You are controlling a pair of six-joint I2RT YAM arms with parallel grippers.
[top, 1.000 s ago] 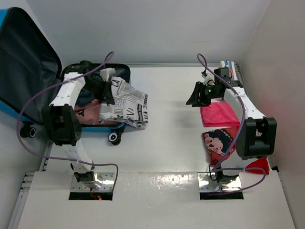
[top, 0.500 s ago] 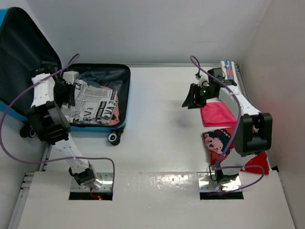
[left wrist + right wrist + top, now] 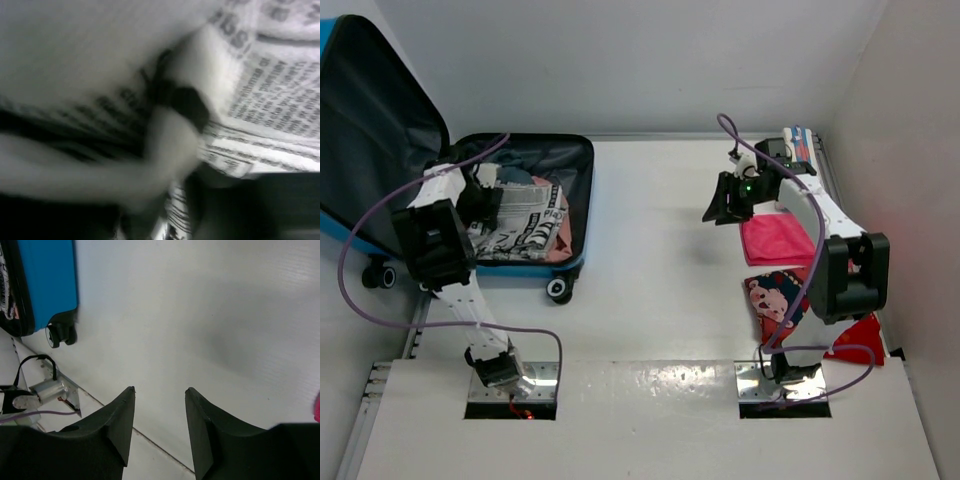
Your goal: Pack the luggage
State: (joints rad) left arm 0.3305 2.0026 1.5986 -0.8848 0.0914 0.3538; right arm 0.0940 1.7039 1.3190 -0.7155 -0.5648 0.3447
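The luggage (image 3: pixel 578 160), a bright-blue suitcase, lies open at the far left with its dark-lined lid (image 3: pixel 370 130) standing up. A newspaper-print cloth (image 3: pixel 525 225) lies inside it over pink and dark clothes. My left gripper (image 3: pixel 485 200) is low over the left part of that cloth. The left wrist view is blurred and filled by the printed cloth (image 3: pixel 270 95), so the jaws' state is unclear. My right gripper (image 3: pixel 720 205) hovers open and empty above the bare table, left of a pink cloth (image 3: pixel 775 240). Its wrist view shows the gripper (image 3: pixel 160 390) and the luggage's blue shell (image 3: pixel 47 280).
A cartoon-print cloth (image 3: pixel 775 295) and a red item (image 3: pixel 860 345) lie near the right arm's base. A white-and-blue striped box (image 3: pixel 800 140) sits at the far right corner. White walls close in the table at the back and the right.
The newspaper-print cloth, which hung over the suitcase's right rim, has been drawn left and now lies inside. My left gripper moved left with it. The right arm barely shifted.
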